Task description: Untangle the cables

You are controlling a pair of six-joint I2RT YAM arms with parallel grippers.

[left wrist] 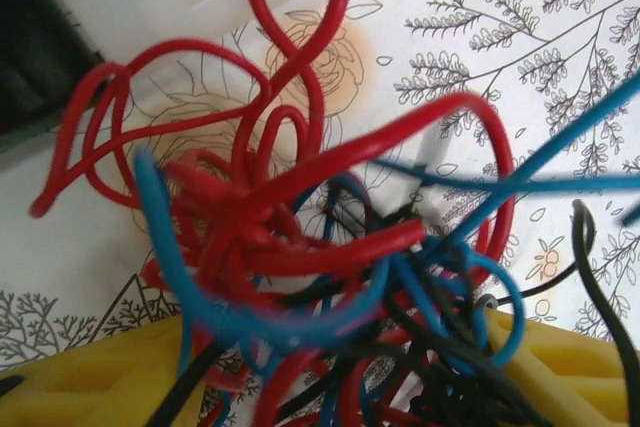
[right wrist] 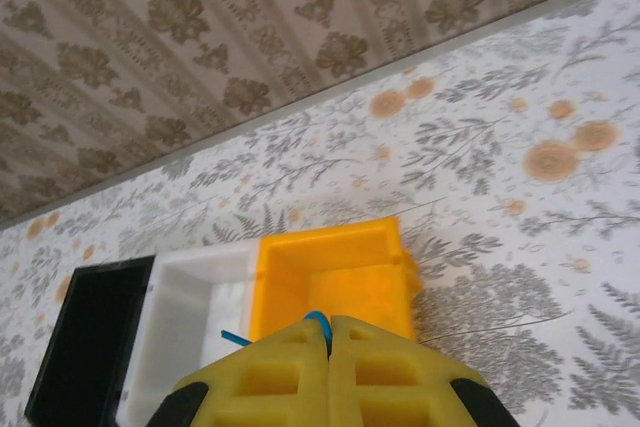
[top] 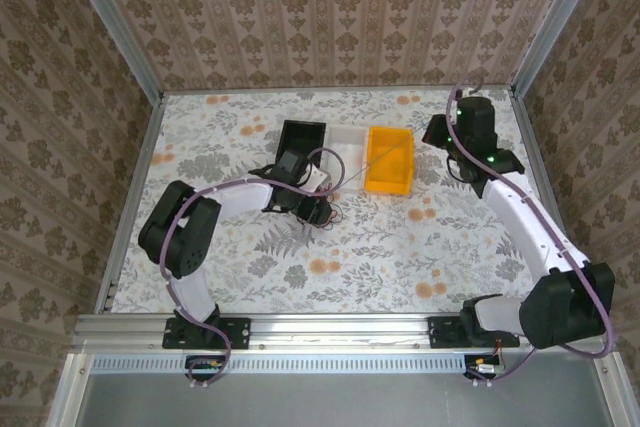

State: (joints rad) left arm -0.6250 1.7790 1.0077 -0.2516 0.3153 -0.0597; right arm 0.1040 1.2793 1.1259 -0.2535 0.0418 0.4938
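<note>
Drawing 1 strand out: my right gripper (right wrist: 328, 332), beside the yellow bin (right wrist: 340, 277), is clamped on a blue cable (left wrist: 580, 133). My left gripper (top: 322, 209), near that bin, has its jaws apart around the cables (left wrist: 300, 247). I judge it must clamp them next.

No writing, label, brand or number can be read anywhere; the wallpaper (top: 330, 7) and the tablecloth (top: 400, 247) carry only floral patterns.

Black-jointed, white-linked left arm (top: 185, 227) and right arm (top: 530, 217), looping mauve cables (top: 452, 117), yellow waffle-recessed jaws
</note>
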